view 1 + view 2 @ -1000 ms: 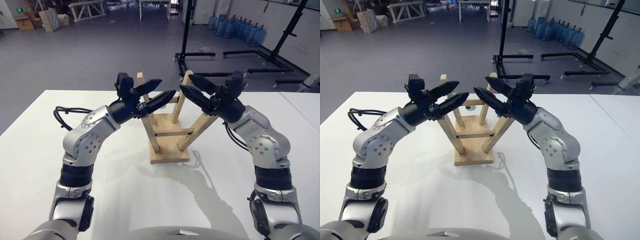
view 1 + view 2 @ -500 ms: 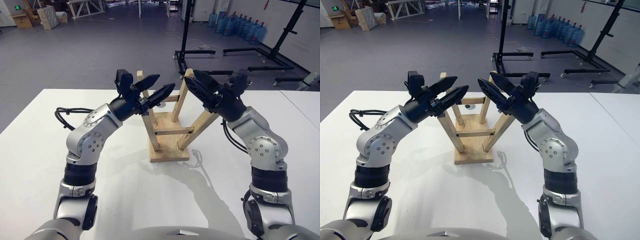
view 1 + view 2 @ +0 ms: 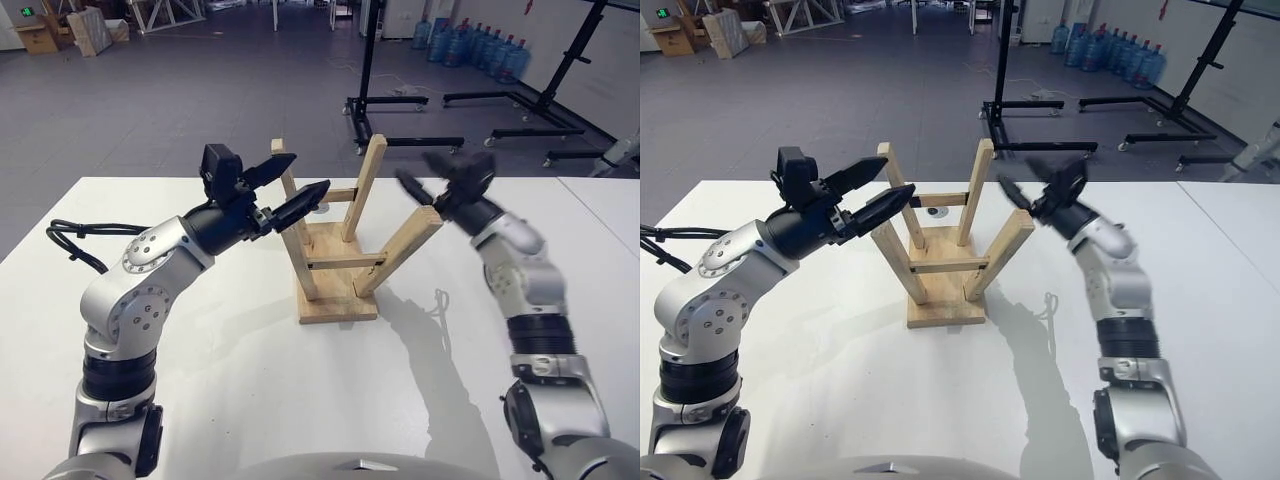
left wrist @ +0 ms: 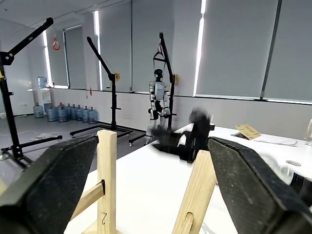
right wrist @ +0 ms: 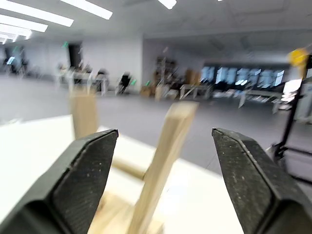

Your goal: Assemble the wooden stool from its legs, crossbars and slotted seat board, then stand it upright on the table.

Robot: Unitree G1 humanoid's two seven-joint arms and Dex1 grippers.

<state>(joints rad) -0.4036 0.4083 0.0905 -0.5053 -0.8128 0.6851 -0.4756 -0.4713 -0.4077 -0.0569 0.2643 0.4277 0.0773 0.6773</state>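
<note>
Looking down at the stool (image 3: 338, 255) sitting upside down near the middle of the white counter (image 3: 250, 400). Resting the seat board (image 3: 337, 303) flat on the counter, with the legs (image 3: 298, 235) pointing up and splaying outward and the crossbars (image 3: 345, 263) joining them partway up. Not yet standing upright.

Holding the left end effector (image 3: 306, 174) on the stool's left side, level with the leg tops, fingers (image 4: 48, 185) spread apart and gripping nothing. Touching the nearest leg or not: being impossible to judge. Framing two leg tops between those fingers in the left wrist view.

Holding the right end effector (image 3: 418, 176) on the stool's right side, near the top of the slanting right leg. Appearing blurred from the head, but showing clearly in the right wrist view with fingers (image 5: 83, 185) spread wide and nothing pinched, one leg standing farther off in the gap.

Trailing a black cable (image 3: 75, 238) over the counter beside the left arm.

Noting blue jugs (image 3: 470, 45) clustered on the floor far behind, their contents being too distant to tell. Noting cardboard boxes (image 3: 45, 35) at the far left, insides hidden. Noting black wheeled stands (image 3: 400, 100) on the floor just beyond the counter.
</note>
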